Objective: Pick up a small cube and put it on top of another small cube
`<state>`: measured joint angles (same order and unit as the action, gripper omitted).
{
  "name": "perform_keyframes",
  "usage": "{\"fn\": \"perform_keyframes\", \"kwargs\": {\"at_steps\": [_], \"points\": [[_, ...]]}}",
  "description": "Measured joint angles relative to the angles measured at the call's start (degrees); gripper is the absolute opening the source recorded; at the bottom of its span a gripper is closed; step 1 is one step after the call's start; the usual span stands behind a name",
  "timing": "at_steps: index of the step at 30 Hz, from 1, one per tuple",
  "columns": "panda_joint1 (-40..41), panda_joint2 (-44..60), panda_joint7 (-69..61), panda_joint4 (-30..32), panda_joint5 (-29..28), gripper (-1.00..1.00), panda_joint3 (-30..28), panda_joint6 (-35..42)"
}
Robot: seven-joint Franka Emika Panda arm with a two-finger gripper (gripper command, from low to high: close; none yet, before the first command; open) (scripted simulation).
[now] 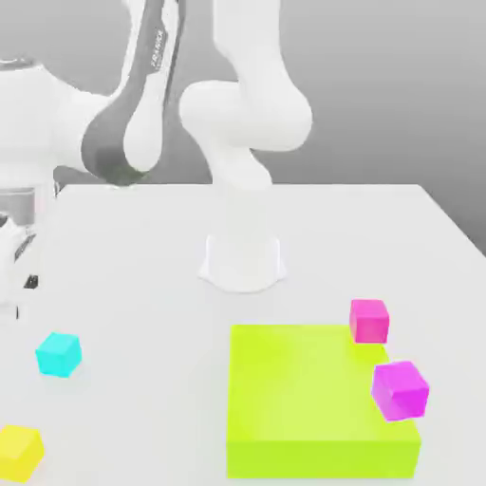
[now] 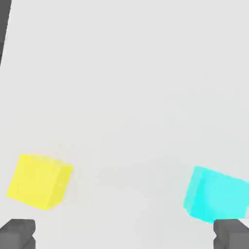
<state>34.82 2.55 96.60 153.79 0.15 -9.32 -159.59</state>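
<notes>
The small cyan cube point(image 1: 59, 354) rests on the white table point(image 1: 142, 285) toward the exterior view's left. In the hand view the same cyan cube point(image 2: 216, 194) lies just ahead of one dark fingertip point(image 2: 233, 234). My gripper point(image 2: 124, 236) is open, its two fingertips wide apart with nothing between them. It hangs above the table at the exterior view's left edge, where part of the gripper point(image 1: 11, 254) shows, behind the cyan cube and apart from it.
A yellow cube point(image 1: 19, 451) point(image 2: 39, 181) sits near the front left corner. A flat lime-green block point(image 1: 304, 399) lies at the front right, with two pink cubes point(image 1: 368, 321) point(image 1: 400, 389) at its right edge. The arm's base point(image 1: 243, 261) stands mid-table.
</notes>
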Motion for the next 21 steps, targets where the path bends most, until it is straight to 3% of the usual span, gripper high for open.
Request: {"fn": "perform_keyframes", "kwargs": {"at_steps": [7,8,15,21], "points": [[4.80,14.51,-2.05,-0.47,8.17,0.00,4.53,-10.68],[5.41,16.20,-2.39,-0.80,8.59,-1.00,5.23,-12.03],[5.68,16.43,-2.37,-0.84,8.59,-1.00,5.50,-12.30],[3.77,5.46,1.60,1.32,3.30,-1.00,2.40,-3.55]]}}
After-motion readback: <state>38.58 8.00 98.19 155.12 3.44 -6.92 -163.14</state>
